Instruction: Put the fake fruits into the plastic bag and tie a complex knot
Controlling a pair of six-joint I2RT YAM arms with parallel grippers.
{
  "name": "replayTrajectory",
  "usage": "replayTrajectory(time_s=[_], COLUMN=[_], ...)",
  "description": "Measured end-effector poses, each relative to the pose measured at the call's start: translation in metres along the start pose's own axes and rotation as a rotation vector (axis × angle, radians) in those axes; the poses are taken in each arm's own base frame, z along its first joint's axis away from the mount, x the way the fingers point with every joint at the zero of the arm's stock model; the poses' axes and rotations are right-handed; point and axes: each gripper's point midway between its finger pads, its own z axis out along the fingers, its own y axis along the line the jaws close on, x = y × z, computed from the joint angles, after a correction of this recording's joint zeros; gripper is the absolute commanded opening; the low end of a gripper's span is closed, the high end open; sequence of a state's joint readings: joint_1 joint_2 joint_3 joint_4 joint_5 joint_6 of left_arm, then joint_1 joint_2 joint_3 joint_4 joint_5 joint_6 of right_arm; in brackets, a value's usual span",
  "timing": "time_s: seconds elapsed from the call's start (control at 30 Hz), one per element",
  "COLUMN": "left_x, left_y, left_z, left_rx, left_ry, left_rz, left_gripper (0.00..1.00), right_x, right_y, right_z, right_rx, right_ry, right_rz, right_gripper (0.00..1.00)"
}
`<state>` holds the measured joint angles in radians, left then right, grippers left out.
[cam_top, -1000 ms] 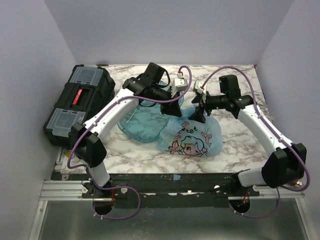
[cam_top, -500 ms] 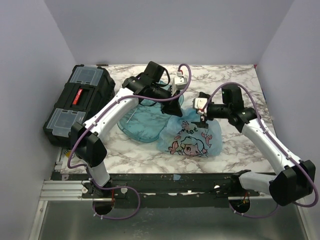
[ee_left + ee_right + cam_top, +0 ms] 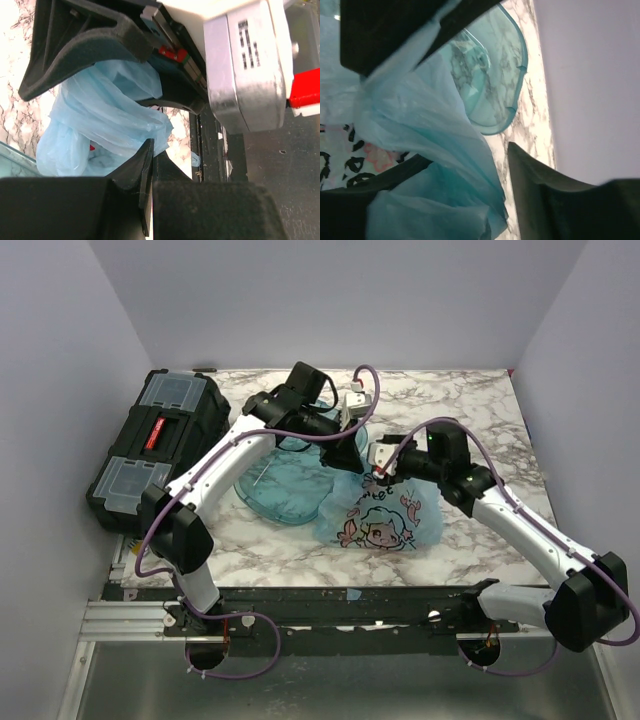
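Marble-patterned counter (image 3: 480,410) carries everything, with a black toolbox (image 3: 150,450) at its left edge; the red label on the lid is too small to read. Just right of the toolbox lies a clear teal oval tray (image 3: 275,492). Against the tray's right rim sits the light-blue plastic bag (image 3: 390,523), resting on the counter near the middle. Its pink-and-white cartoon print faces up, and the black lettering above the figure ends in what looks like "et"; the rest cannot be made out.

Both arms meet at the bag's far, gathered end. The left claw (image 3: 352,453) reaches in from the tray side, its fingers shut on at most a thin layer of the blue film. The right claw (image 3: 380,470) is just beside it, fingers spread, with a stretched sheet of the bag running between them.

Of the fake fruits, only a red speck (image 3: 91,147) shows through the film in the left wrist view; the others cannot be seen.
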<state>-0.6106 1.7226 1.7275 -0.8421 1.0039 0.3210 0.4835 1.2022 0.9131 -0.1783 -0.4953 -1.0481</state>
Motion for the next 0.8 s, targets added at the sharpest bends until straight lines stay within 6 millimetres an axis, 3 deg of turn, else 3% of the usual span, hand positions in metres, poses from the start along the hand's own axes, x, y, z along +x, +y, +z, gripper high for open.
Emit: replayTrajectory(time_s=[0.13, 0.2, 0.33, 0.47, 0.6, 0.73, 0.8], left_x=[-0.001, -0.001, 0.004, 0.007, 0.012, 0.022, 0.031], left_y=[0.003, 0.005, 0.010, 0.007, 0.001, 0.018, 0.037], left_z=[-0.004, -0.006, -0.009, -0.009, 0.010, 0.027, 0.033], left_rx=[-0.003, -0.006, -0.028, -0.055, -0.113, -0.232, -0.317], left_ry=[-0.010, -0.016, -0.041, -0.064, -0.064, -0.077, -0.082], left_rz=[-0.005, -0.007, -0.036, -0.050, -0.029, -0.103, -0.144], left_gripper=[0.00, 0.00, 0.00, 0.00, 0.00, 0.00, 0.00], right_x=[0.002, 0.003, 0.002, -0.008, -0.017, -0.004, 0.006], right_y=[-0.008, -0.007, -0.004, -0.011, -0.015, 0.003, 0.010], right_z=[-0.001, -0.001, -0.003, -0.006, 0.000, 0.000, -0.002], right_rx=[0.041, 0.043, 0.035, 0.035, 0.026, 0.003, 0.020], right_ry=[0.018, 0.021, 0.028, 0.026, 0.024, 0.098, 0.155], right_rz=[0.021, 0.053, 0.134, 0.258, 0.435, 0.633, 0.732], right_gripper=[0.42, 0.32, 0.02, 0.01, 0.01, 0.01, 0.01])
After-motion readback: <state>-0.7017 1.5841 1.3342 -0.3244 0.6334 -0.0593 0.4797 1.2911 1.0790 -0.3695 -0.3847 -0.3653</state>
